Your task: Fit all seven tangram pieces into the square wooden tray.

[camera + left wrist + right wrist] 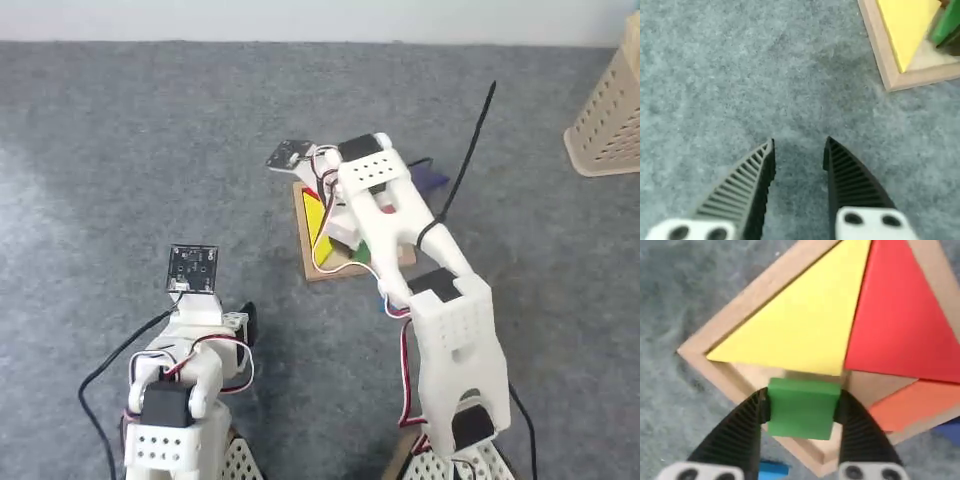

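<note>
Grey carpet [715, 75] bears the tray [725, 330]. The yellow triangle [795, 325], red triangle [900, 315] and orange piece [910, 402] are seated inside. The right gripper [801, 402] clamps the green piece [801, 412] over the tray's bare corner. The left gripper [800, 141] hangs over carpet near the tray, jaws moderately parted and holding nothing.

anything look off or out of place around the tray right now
Nothing looks damaged. A blue piece lies on the carpet outside the wooden tray, and the green piece is clamped in the right pincer over the tray's bare corner, not seated.
</note>
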Controlling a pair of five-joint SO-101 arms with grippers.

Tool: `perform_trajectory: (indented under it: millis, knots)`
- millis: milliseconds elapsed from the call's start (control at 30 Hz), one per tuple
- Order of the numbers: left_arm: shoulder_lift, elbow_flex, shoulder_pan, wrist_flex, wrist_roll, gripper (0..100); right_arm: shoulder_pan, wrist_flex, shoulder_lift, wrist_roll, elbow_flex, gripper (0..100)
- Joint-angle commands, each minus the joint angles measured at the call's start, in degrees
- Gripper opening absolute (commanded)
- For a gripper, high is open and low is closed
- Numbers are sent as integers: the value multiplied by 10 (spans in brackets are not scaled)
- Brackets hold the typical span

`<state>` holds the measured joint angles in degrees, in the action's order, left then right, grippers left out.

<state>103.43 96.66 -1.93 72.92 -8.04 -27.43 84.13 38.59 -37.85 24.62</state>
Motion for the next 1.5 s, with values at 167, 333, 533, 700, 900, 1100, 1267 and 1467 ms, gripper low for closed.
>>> perform_trajectory:
  millis: [167,333,533,700,900,1100,1267,1467]
  knots:
    - [11,-1,-2,-4,-4,152,-6,-19,-28,4,31,199]
    - [11,-1,-2,-4,-4,152,-6,-4,-87,9,31,203]
    - [11,-1,-2,-4,-4,152,-7,13,-101,7,27,281]
    - [11,-1,-2,-4,-4,152,-12,22,-91,4,23,314]
    - [11,-1,-2,-4,-4,152,-8,-29,-86,45,32,313]
    - [11,-1,-2,-4,-4,152,0,-129,-81,172,37,74]
    - [11,-1,-2,-4,-4,152,0,-166,-29,177,39,43]
    - [11,-1,-2,-4,-4,152,7,-163,-5,196,40,23]
